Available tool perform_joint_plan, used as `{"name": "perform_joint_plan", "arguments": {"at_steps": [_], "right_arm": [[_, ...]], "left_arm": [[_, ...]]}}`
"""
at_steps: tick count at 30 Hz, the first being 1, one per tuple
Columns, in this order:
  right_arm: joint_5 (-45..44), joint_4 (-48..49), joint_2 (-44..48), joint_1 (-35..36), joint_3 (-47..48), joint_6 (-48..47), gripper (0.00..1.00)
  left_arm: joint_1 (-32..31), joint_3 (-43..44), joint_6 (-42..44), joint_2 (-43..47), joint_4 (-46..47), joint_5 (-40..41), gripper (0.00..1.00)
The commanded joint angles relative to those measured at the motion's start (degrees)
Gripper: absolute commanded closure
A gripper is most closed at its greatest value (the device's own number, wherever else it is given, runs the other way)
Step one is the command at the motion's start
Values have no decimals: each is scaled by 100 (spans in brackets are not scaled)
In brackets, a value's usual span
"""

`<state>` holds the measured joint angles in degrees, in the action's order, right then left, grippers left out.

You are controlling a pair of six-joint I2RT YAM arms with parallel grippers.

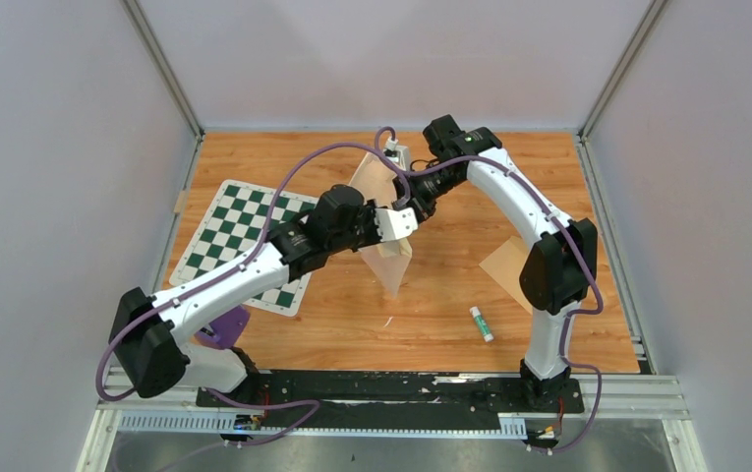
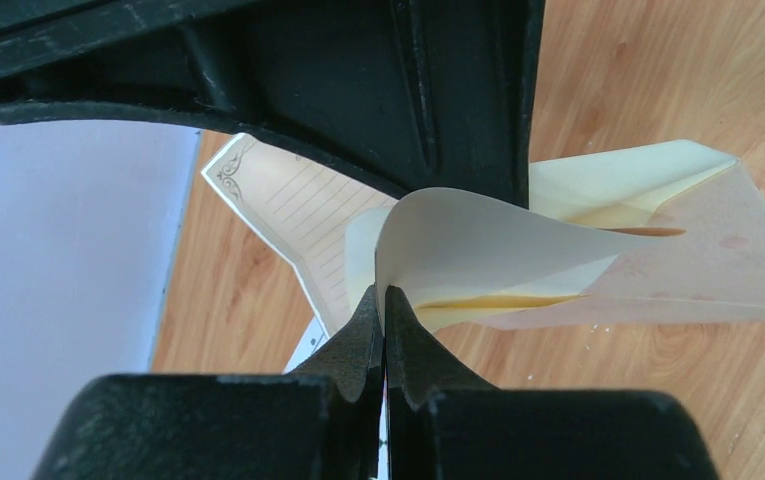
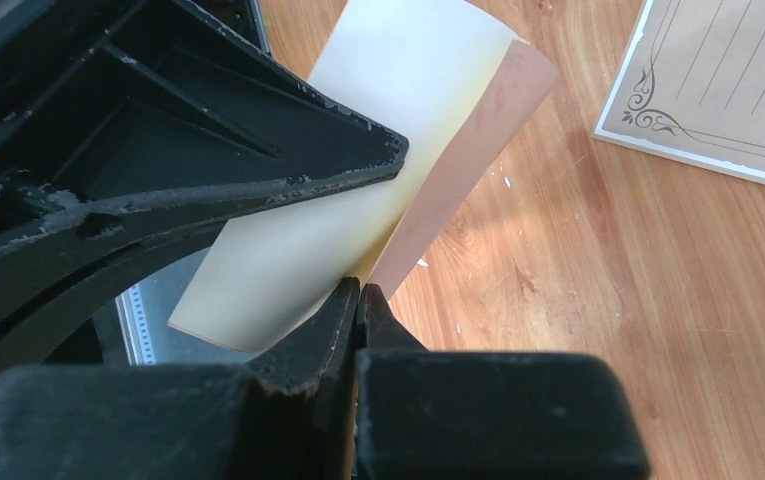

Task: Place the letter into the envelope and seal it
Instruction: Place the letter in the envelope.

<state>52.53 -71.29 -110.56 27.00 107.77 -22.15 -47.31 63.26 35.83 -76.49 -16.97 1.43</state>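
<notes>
between both pinching fingers (image 2: 356, 350), the envelope (image 2: 478, 245); letter (image 3: 728, 80) lies apart.

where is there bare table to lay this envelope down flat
Bare wood lies between the chessboard mat and the glue stick at the near edge, and in the far right corner. The centre is crowded: left hand and right hand pinch the envelope, the letter beside it.

left arm (image 1: 224, 280): white links, black joints | right arm (image 1: 514, 192): same white-and-black build | cables (image 1: 322, 152): purple, running along both | right gripper (image 3: 358, 290): black, white-scuffed edges
</notes>
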Motion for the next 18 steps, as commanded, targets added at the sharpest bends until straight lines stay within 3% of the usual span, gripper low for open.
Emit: {"name": "perform_joint_plan", "arguments": {"at_steps": [1,8,13,18], "right_arm": [[313,86,-2,-14,172,137,100],[429,110,-45,-90,62,317,100],[440,379,6,-96,-19,833,100],[424,631,24,-142,-123,1152,100]], "left_arm": [[-15,150,-287,-114,69,352,100],[-32,-185,-669,207,624,470,100],[-31,-146,-1122,247,499,723,100],[-32,-424,-1087,518,512,276,100]]}}
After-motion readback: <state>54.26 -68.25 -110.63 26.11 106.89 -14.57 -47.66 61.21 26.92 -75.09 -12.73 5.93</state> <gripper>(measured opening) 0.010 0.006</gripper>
